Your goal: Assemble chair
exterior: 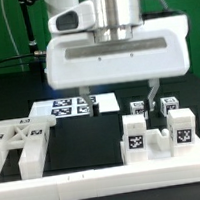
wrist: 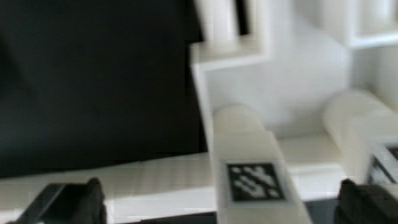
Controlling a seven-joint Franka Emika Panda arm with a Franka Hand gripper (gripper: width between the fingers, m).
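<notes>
while poised over the table, held nothing in gripper, with jaws released, spread wide. found chair in loose white blocky pieces with black-and-white square tags: cube-topped posts at exterior view's right, flat slatted part at its left, both behind rail. saw one tagged piece between fingers.

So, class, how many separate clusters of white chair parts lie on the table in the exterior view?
2. The left cluster lies at the exterior view's left; the right cluster at its right, below the gripper. More may be hidden behind the gripper.
</notes>
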